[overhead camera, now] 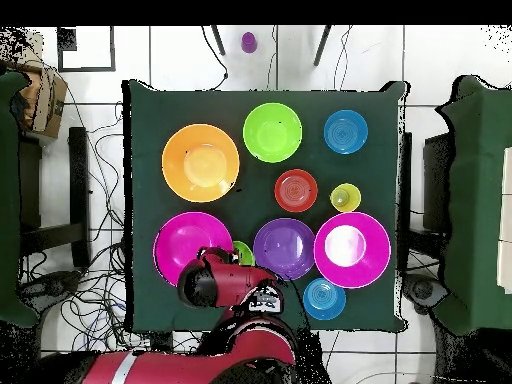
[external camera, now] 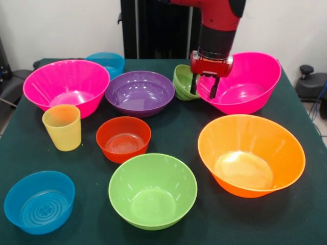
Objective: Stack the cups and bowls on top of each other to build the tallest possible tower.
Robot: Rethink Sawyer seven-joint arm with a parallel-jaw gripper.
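The tool (external camera: 204, 87), prongs apart, straddles the near-left rim of the pink bowl (external camera: 253, 76) at upper right of the frame, beside the tilted small green bowl (external camera: 181, 81). Yellow cup (external camera: 62, 127) stands left; open surface (external camera: 179, 132) lies centre.

Nine glossy translucent plastic bowls sit on the table: two big pink ones (external camera: 66, 87) (external camera: 248, 81), one wide orange bowl (external camera: 251, 154), one purple bowl (external camera: 140, 92), two lime-green bowls (external camera: 153, 190) (external camera: 183, 81), one red-orange bowl (external camera: 123, 138), and two small blue bowls (external camera: 40, 201) (external camera: 106, 62). Alongside them stands one ribbed yellow plastic tumbler (external camera: 62, 127).
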